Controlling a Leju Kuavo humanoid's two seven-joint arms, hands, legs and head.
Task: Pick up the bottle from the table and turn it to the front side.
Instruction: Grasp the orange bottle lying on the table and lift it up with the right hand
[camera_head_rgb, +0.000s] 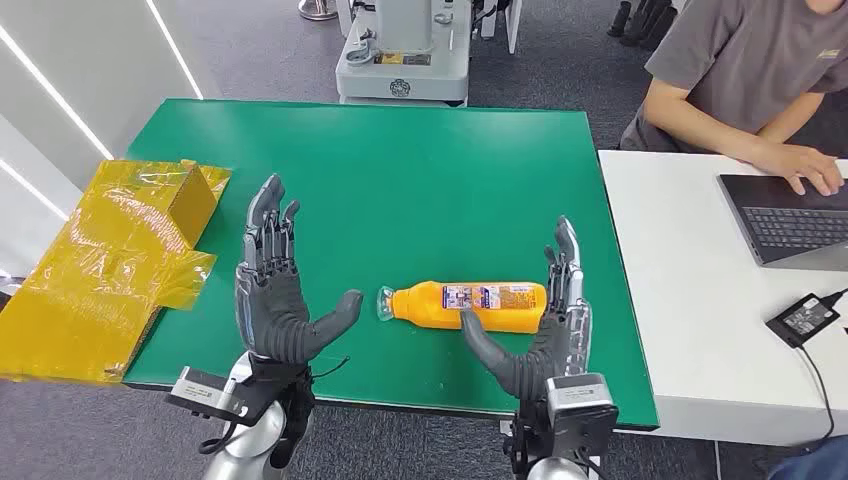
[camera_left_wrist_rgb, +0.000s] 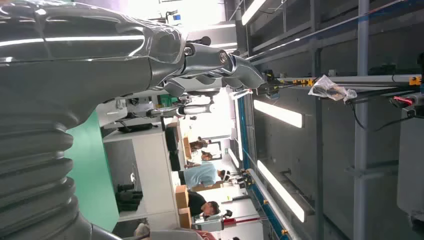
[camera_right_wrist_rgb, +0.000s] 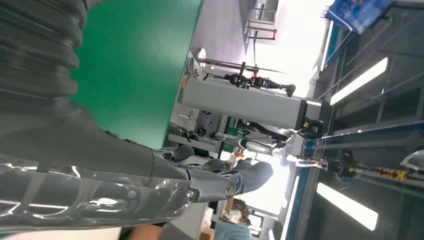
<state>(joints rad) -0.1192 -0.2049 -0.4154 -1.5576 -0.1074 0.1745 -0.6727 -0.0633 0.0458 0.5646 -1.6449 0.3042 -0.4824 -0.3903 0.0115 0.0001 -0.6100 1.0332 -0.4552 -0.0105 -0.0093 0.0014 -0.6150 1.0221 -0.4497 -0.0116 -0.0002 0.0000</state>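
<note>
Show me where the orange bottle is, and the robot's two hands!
orange bottle (camera_head_rgb: 470, 303): head view, on its label, lying on the table.
left hand (camera_head_rgb: 275, 310): head view, on the palm.
right hand (camera_head_rgb: 545, 335): head view, on the palm, beside the bottle.

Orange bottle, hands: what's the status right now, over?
Left hand open. Right hand open, beside the bottle. Orange bottle lying on its side on green table, not gripped. Nothing in the way.

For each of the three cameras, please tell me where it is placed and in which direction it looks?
Head view: high on the body, looking down at the green table and lying bottle; both open hands, left hand, right hand.
Left wrist view: behind the left hand, facing across the room.
Right wrist view: behind the right hand, likewise.
Shared: the green table.
</note>
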